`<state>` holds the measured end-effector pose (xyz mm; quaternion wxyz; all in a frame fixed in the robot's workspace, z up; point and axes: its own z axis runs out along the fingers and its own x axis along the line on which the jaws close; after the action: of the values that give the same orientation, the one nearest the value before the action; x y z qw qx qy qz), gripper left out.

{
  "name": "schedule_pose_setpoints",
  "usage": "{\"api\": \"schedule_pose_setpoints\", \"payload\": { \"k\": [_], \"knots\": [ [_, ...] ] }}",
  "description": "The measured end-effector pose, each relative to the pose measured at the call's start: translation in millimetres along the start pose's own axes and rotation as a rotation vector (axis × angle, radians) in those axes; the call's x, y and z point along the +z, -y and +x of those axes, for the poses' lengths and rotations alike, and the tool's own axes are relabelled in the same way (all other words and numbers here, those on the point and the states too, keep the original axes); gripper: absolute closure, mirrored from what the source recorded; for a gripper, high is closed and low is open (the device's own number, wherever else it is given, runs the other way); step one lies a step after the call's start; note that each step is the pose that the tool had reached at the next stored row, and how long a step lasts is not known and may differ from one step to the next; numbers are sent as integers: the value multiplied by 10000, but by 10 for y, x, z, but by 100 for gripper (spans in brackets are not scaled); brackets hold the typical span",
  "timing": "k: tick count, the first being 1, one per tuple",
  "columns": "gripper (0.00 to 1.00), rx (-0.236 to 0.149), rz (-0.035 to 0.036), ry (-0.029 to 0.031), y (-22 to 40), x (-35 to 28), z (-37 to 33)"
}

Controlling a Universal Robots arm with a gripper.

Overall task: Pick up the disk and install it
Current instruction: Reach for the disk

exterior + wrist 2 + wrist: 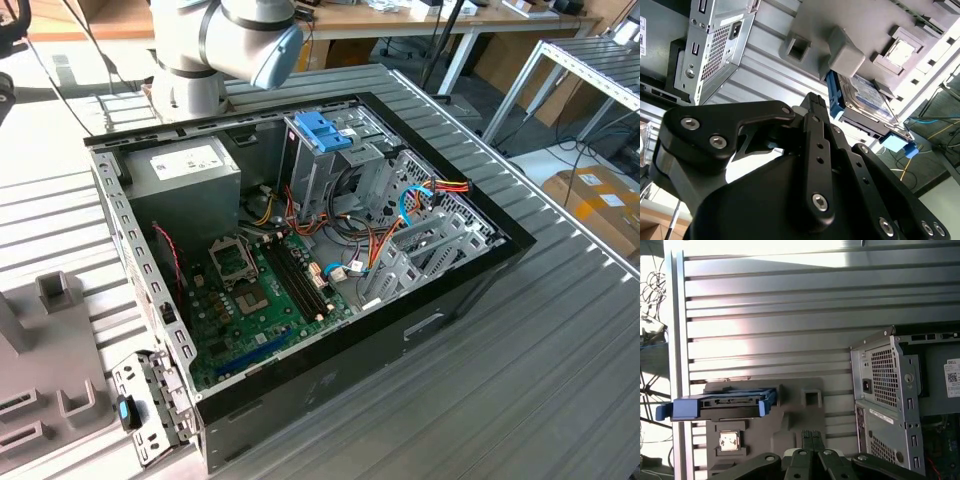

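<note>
The disk (720, 407) sits in a grey fixture plate (790, 415) on the slotted table, beside the open computer case. Seen edge-on in the first wrist view, it has blue plastic rails along its sides. In the second wrist view the disk (867, 100) shows its silver top with a white and blue label. My gripper (811, 434) hovers over the fixture plate, a short way from the disk and not touching it. Its two fingers are pressed together with nothing between them. The black linkages of the gripper (813, 98) cover the near part of the second wrist view.
The open computer case (300, 250) lies on the slotted metal table (520, 380), with a grey power supply (190, 170), a motherboard and loose cables inside. A bare blue bracket (322, 130) tops the drive cage. A processor chip (729, 441) rests in the fixture plate.
</note>
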<state>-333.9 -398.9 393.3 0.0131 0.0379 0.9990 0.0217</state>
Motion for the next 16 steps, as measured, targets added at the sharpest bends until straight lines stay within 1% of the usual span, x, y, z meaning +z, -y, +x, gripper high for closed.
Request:
{"api": "schedule_pose_setpoints", "payload": {
  "k": [2, 4, 5, 11, 13, 16],
  "knots": [
    [89, 0, 0, 0, 2, -1, 21],
    [89, 0, 0, 0, 4, -2, 56],
    [89, 0, 0, 0, 8, -3, 103],
    [89, 0, 0, 0, 12, -5, 165],
    [89, 0, -1, 0, 15, -6, 205],
    [89, -1, 0, 0, 18, -7, 238]
  ]
}}
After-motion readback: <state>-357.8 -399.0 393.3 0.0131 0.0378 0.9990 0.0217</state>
